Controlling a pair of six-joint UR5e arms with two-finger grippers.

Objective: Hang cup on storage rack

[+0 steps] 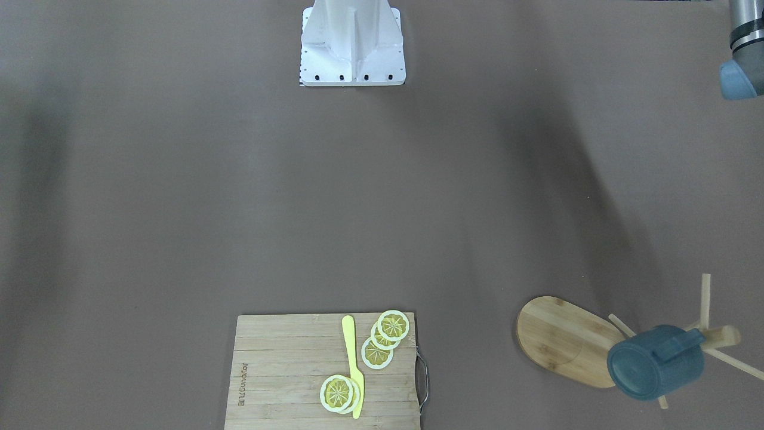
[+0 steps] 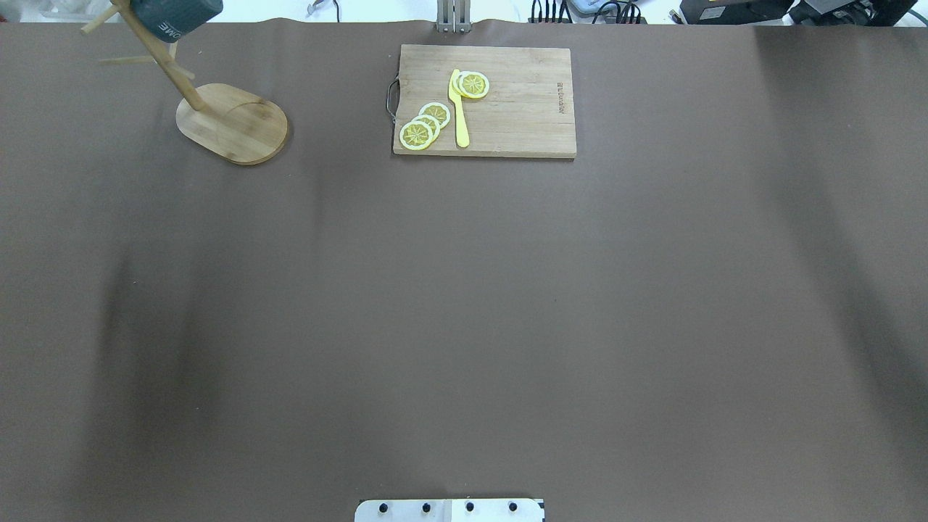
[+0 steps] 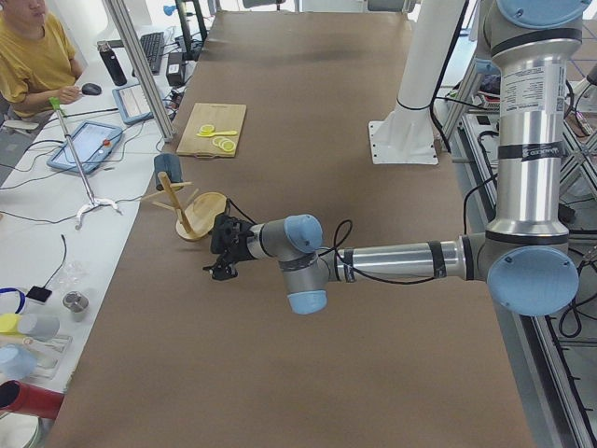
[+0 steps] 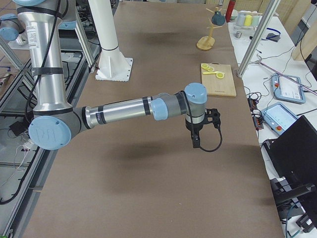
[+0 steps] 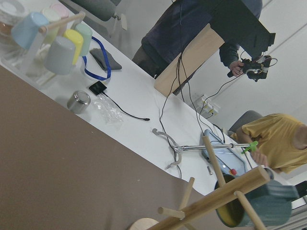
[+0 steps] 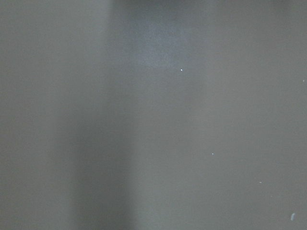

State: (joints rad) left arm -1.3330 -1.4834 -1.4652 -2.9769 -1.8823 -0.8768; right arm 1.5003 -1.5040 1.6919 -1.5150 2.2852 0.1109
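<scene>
The dark blue-grey cup (image 1: 653, 361) hangs by its handle on a peg of the bamboo storage rack (image 1: 561, 340), at the table's far left corner. It also shows in the overhead view (image 2: 177, 14) on the rack (image 2: 235, 123), and in the left wrist view (image 5: 264, 206) with its yellowish inside. My left gripper (image 3: 222, 257) hovers a short way from the rack (image 3: 191, 210), apart from the cup (image 3: 168, 168); I cannot tell if it is open. My right gripper (image 4: 196, 141) points down over bare table, far from the rack (image 4: 205, 42); I cannot tell its state.
A bamboo cutting board (image 1: 280, 370) with metal handle carries lemon slices (image 1: 394, 325) and a yellow knife (image 1: 352, 358) at the far middle edge. The white robot base (image 1: 352, 48) stands on the near side. Operators sit at a side desk beyond the rack.
</scene>
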